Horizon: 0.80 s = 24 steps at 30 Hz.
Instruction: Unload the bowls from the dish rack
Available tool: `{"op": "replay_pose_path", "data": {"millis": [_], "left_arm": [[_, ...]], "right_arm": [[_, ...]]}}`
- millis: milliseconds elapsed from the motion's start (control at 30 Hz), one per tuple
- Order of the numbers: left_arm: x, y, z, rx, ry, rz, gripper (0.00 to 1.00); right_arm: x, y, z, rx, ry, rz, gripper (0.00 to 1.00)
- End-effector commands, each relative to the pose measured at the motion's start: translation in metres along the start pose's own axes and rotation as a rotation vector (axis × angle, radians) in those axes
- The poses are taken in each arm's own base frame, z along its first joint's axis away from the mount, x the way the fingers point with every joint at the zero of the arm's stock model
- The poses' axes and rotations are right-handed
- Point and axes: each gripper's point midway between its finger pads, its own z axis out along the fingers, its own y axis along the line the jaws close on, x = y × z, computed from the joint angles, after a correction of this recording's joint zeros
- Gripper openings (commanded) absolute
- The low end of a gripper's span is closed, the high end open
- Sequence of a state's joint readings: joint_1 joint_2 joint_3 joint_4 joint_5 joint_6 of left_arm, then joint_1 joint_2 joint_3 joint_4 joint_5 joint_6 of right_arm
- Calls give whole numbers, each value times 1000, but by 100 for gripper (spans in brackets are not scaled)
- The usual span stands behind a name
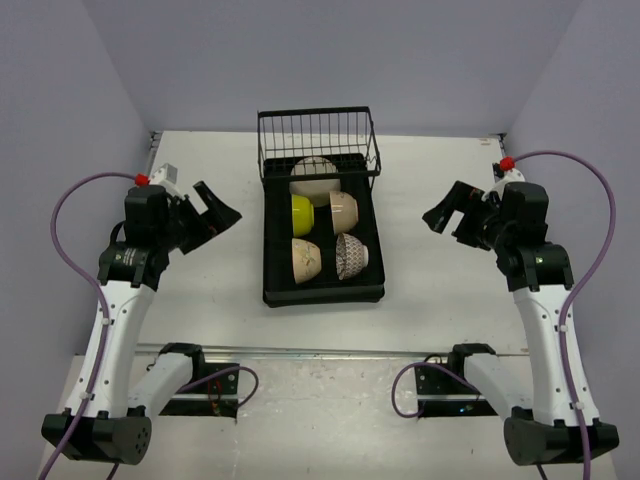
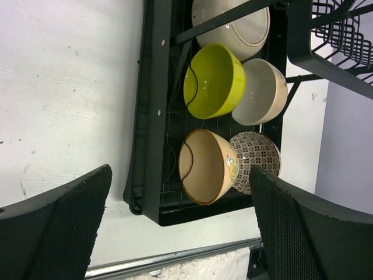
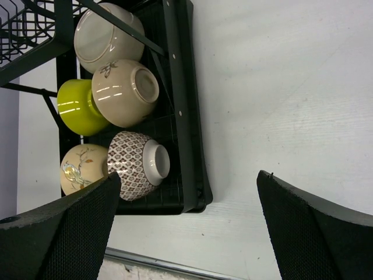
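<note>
The black dish rack [image 1: 322,292] lies mid-table with all the bowls standing on edge in it. At the far end is the larger cream bowl [image 1: 313,175]. A lime-yellow bowl [image 1: 303,214] and a cream bowl [image 1: 344,211] sit in the middle. A beige bowl [image 1: 306,260] and the net-pattern bowl [image 1: 351,256] are nearest. My left gripper [image 1: 215,215] hovers open to the left of the rack, apart from it. My right gripper [image 1: 448,215] hovers open to the right. The left wrist view faces the beige bowl [image 2: 207,166], and the right wrist view faces the net-pattern bowl [image 3: 137,165].
A black wire basket [image 1: 318,135] rises over the rack's far end. Lilac walls close the table on three sides. A metal rail [image 1: 330,352] runs along the near edge by the arm bases. Bare white table [image 1: 450,290] lies on both sides of the rack.
</note>
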<state>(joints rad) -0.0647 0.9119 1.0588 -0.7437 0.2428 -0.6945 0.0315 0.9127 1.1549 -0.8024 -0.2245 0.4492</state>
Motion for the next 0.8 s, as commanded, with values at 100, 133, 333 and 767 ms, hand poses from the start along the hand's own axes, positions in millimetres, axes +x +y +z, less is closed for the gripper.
{"op": "replay_pose_path", "data": {"millis": [100,133,333,767], "left_arm": [[6,-9,-8,70,12,19,100],[9,-10,-7,82,16,14,100],[34,-9,-3,146,89,-13,96],[72,-30,2,360,262,-20,85]], "right_arm": [[3,2,-10,-7,-21,-11,99],[4,1,-11,-7,-29,-7,99],[16,-1,-8,-20,-9,-2,99],[27,-2,-2,-48,10,5,99]]}}
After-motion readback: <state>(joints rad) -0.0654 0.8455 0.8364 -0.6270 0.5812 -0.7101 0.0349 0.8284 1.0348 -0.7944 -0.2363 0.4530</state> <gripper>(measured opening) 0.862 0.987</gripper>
